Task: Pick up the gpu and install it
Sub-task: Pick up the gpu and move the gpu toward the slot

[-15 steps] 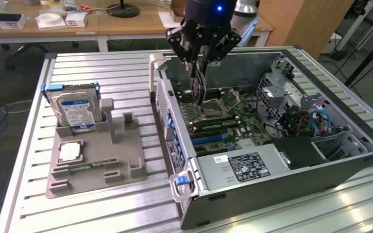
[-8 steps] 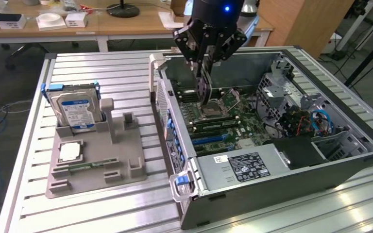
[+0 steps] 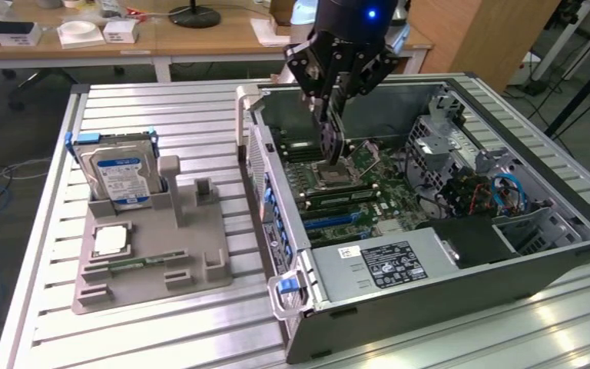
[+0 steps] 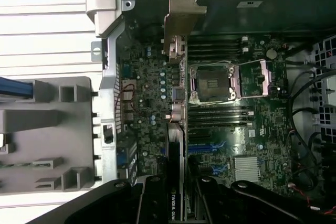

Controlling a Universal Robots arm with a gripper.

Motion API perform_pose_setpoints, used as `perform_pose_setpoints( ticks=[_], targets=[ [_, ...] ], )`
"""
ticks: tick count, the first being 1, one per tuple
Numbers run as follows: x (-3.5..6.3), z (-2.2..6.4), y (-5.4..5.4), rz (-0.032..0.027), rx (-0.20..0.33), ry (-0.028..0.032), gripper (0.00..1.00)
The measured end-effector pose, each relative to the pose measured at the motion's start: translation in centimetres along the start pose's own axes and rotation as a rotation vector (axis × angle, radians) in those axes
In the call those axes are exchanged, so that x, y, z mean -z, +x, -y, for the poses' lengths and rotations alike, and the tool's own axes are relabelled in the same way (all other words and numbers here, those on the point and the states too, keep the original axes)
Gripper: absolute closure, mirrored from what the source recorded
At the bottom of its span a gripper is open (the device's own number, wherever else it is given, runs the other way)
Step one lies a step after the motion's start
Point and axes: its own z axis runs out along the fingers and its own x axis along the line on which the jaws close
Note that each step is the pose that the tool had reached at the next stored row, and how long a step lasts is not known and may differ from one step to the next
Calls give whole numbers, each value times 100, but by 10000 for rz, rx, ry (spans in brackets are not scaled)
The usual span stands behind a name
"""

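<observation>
Where the ribbed aluminium desk (image 3: 172, 338) comes nearest the exterior camera, a black steel computer case (image 3: 541, 265) lies on its side with the panel off. A boxy grey power supply (image 3: 387, 265) with a white label fills its closest corner. At nine o'clock from the case sits a moulded grey fixture tray (image 3: 151, 265) of blocky slots. A small square silver processor chip (image 3: 111, 240) lies flat on it, and at the tray's twelve o'clock a shiny hard drive (image 3: 120, 175) with a blue-white label stands on edge.

Deeper in the case the green motherboard (image 3: 377, 201) shows, dense with small parts, its square metal-framed socket (image 4: 212, 82) open. The gripper (image 3: 331, 96), black and angular, is clamped on the gpu (image 3: 331, 138). The card hangs upright and edge-down inside the case, over the board just beside the socket. In the wrist view it is a thin dark slab seen edge-on, its bent silver bracket (image 4: 184, 14) by the case's wall. Whether the card's lower edge touches the board I cannot tell. At twelve o'clock, beyond, stands a wooden desk (image 3: 223, 34).
</observation>
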Motion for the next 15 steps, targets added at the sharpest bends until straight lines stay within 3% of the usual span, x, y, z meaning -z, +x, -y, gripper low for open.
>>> perform_pose_setpoints(
  ticks=[15],
  targets=[
    [-8, -20, -268, -2, 11, 1, 74]
  ],
)
